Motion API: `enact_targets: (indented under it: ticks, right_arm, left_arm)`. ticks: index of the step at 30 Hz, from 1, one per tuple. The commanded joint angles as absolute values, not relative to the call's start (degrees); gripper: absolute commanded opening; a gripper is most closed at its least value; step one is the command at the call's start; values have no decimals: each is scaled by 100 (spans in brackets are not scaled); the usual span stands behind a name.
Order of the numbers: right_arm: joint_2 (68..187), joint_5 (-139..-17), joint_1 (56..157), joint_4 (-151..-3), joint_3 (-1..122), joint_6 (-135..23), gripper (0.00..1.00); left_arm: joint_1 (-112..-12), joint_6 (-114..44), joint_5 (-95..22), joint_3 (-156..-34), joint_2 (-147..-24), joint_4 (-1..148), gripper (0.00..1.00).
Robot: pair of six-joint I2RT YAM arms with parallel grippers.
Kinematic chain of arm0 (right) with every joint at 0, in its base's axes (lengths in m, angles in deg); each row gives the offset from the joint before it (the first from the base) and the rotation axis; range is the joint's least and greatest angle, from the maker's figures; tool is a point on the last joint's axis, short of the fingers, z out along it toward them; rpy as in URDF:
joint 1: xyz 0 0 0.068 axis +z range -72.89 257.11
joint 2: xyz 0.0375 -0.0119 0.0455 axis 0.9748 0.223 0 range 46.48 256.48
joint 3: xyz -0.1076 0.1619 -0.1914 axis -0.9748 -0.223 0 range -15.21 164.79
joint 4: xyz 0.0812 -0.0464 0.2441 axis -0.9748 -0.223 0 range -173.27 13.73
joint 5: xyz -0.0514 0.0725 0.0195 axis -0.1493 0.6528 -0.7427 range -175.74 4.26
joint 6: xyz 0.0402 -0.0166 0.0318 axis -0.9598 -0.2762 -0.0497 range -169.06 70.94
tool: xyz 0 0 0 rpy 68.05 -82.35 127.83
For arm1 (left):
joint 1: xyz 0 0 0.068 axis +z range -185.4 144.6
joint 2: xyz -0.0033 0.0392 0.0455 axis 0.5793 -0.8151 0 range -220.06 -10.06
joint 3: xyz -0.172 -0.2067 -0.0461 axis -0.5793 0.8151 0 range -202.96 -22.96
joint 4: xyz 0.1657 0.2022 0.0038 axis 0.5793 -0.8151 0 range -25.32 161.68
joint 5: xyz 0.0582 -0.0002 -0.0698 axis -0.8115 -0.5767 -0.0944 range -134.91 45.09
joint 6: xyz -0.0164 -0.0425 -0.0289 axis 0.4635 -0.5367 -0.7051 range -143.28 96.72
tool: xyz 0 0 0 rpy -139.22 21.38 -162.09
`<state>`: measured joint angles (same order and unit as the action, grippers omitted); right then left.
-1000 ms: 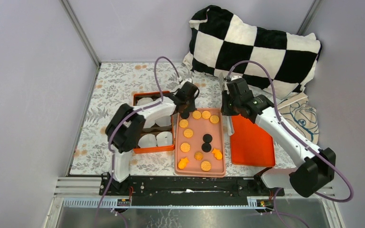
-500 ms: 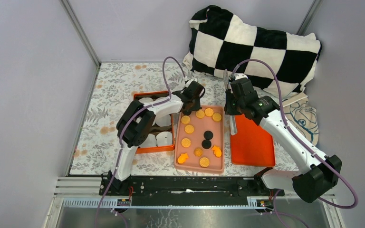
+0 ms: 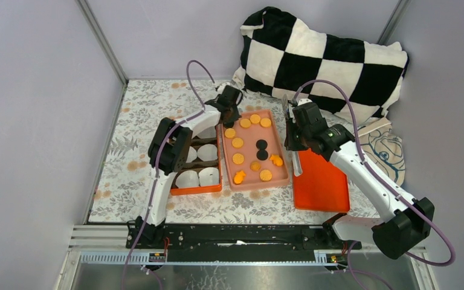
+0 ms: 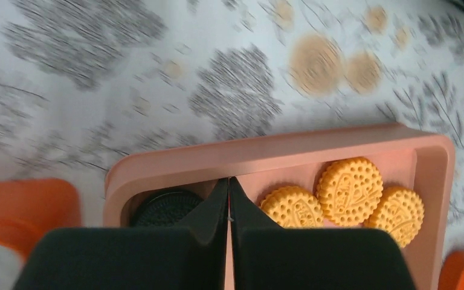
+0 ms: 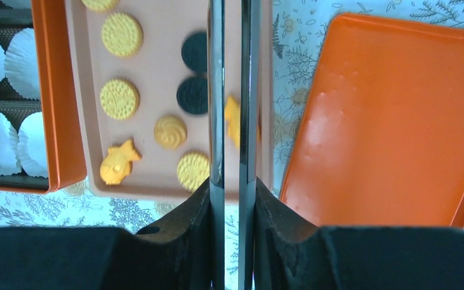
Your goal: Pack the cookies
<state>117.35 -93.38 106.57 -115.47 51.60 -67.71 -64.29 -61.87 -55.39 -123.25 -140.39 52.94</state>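
The cookies lie in a pink tray [image 3: 286,164]: golden discs [image 3: 237,142], three black discs [image 3: 261,145] and orange fish shapes [image 3: 239,177]. My left gripper [image 3: 228,113] is shut inside the tray's far left corner. In the left wrist view its jaws [image 4: 228,202] push against the tray wall [image 4: 278,151] from inside, between a black cookie [image 4: 166,207] and golden cookies [image 4: 348,182]. My right gripper [image 3: 294,134] is shut on metal tongs [image 3: 294,162] over the tray's right edge. In the right wrist view [image 5: 232,190] the tong blades [image 5: 216,90] hang above the cookies [image 5: 119,98].
An orange box [image 3: 196,190] with white paper cups [image 3: 198,176] touches the tray's left side. A flat orange lid [image 3: 320,181] lies to the right. A checkered pillow [image 3: 320,54] is at the back, and a printed cloth [image 3: 386,151] at far right.
My left gripper has moved away from me and a little left, dragging the pink tray with its cookies toward the back. The right gripper with the tongs has barely moved.
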Motion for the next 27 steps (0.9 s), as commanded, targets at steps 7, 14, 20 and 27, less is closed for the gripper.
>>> enact_targets:
  ticks: [7,14,20,27]
  right_arm:
    - [11710,-8911,10714,-11592,5174,-6599,22]
    - [11976,-8767,10813,-11814,4991,-6497,36]
    - [12490,-8815,10863,-12119,5012,-6614,35]
    - [12505,-8869,10945,-12175,5273,-6734,41]
  left_arm:
    - [-6081,-5642,-4788,-11975,-13770,5867,4]
    - [-6890,-5600,-4849,-11269,-12064,6070,7]
    - [-7175,-5600,-4887,-10822,-10925,5754,10]
    - [-7222,-5571,-4971,-10275,-10070,5467,12]
